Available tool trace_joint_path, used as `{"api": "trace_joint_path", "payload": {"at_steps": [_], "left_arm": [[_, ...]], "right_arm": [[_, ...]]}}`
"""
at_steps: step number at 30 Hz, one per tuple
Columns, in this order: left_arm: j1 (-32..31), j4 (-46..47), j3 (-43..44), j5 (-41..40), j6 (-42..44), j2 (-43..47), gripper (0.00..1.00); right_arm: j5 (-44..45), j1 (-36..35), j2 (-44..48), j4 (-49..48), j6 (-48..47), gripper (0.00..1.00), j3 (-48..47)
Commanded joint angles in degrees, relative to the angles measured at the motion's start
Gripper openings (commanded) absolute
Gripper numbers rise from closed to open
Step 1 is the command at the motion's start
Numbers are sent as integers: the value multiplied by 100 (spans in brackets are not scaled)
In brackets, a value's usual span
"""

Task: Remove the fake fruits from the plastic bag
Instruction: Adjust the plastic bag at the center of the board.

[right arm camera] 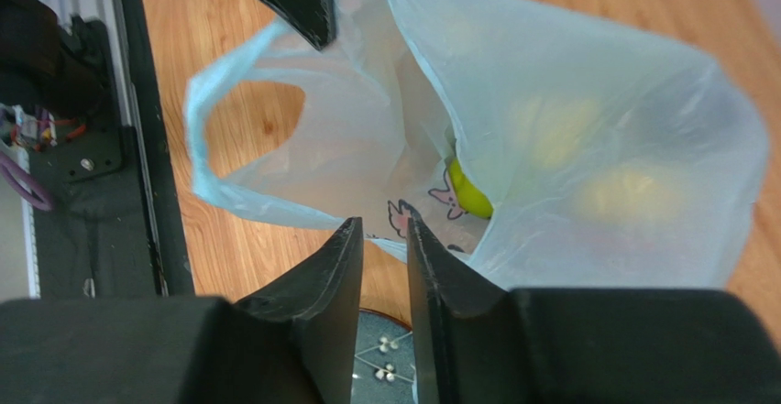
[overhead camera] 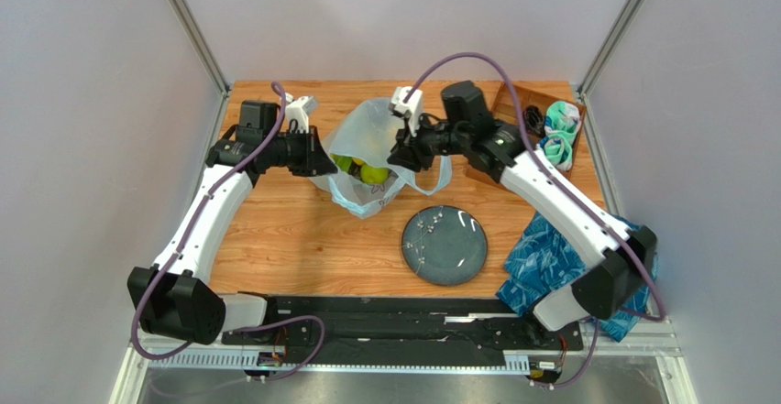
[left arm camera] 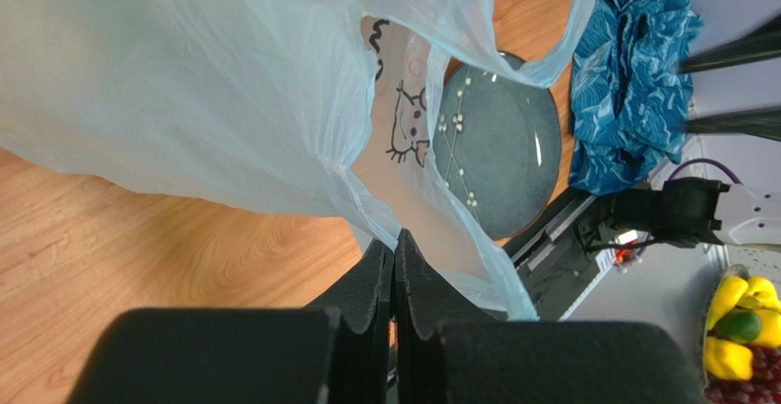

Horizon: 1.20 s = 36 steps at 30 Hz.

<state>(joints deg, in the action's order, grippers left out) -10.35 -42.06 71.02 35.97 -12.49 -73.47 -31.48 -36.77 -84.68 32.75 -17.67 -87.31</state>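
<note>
The left pincer [left arm camera: 396,239] has its two fingers pressed together on a fold of the bag [left arm camera: 183,83], at the bag's left edge. The thin film rises from the tips and spreads ahead of this pincer and to its left. Ahead of the same pincer and a little to the right, partly behind the film, the plate [left arm camera: 500,147] lies on the table [left arm camera: 137,239], and past the plate is the cloth [left arm camera: 632,74]. The right pincer [right arm camera: 385,225] has its fingers a little apart, with a narrow gap between them. The bag's rim with the cartoon print lies just at the tips, but I cannot tell if the fingers touch it. Ahead of this pincer the bag stands wide, with one handle loop to the upper left of the tips. The fruits [right arm camera: 467,193] are inside: one yellow-green piece just ahead and to the right of the tips, and others as pale shapes behind the film further right. From above, the bag is between both pincers and the fruits lie low inside it.
</note>
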Motion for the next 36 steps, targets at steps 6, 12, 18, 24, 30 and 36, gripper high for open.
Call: {"api": "trace_joint_path", "payload": {"at_steps": [6, 12, 18, 24, 30, 36], "left_arm": [[7, -65, 140, 349, 53, 52, 0], [7, -56, -45, 578, 194, 377, 0], [15, -214, 437, 210, 660, 62, 0], [15, -574, 1090, 7, 371, -414, 96], [15, -681, 143, 15, -428, -246, 99], [15, 119, -616, 578, -1343, -614, 99]], "right_arm": [[483, -172, -1857, 626, -1071, 20, -1173], [1301, 56, -2543, 1023, -1493, 16, -1386], [2154, 504, -3456, 478, -1362, 21, -2174], [3447, 706, -3899, 223, -1046, 38, -3152], [2456, 768, -3047, 477, -747, 52, -2555], [2084, 751, -2510, 540, -764, 61, -2361]]}}
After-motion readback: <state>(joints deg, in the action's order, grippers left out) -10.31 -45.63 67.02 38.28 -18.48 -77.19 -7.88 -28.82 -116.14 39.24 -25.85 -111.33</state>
